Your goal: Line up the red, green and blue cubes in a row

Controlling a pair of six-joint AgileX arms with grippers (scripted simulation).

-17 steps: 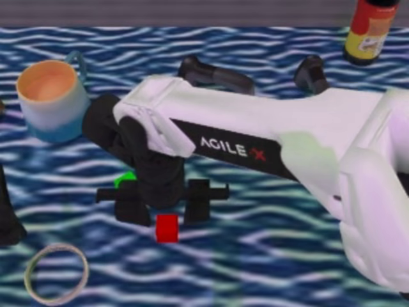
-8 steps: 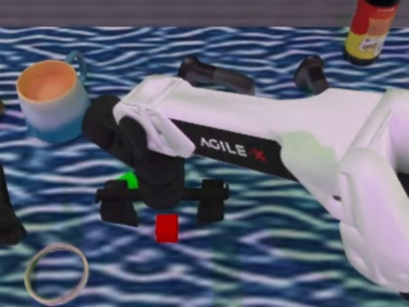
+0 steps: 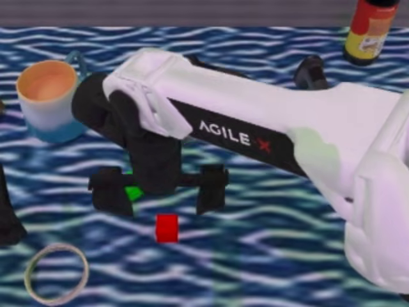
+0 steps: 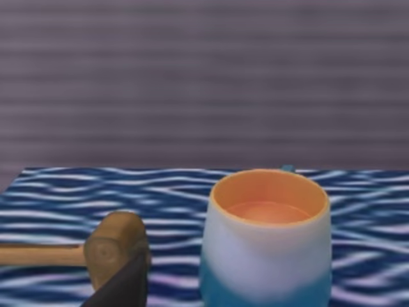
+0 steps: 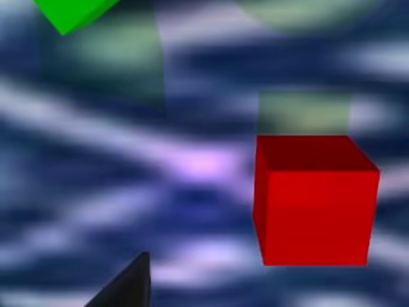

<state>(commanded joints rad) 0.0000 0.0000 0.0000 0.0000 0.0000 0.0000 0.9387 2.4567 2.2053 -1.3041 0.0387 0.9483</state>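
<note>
The right arm reaches across the blue wave-patterned table (image 3: 268, 256) from the right, its right gripper (image 3: 160, 192) spread wide above the red cube (image 3: 167, 228) — fingers apart, touching nothing. The green cube (image 3: 134, 192) peeks out beside the gripper's left finger. A mug (image 3: 51, 102) stands far left; a ring (image 3: 56, 274) lies near the lower-left corner — a bottle (image 3: 369, 29) upper right.

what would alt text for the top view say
The right gripper hangs open over a blue wavy-patterned table, beside the green cube, with the red cube just below. A mug, ring and bottle sit around the edges.
</note>
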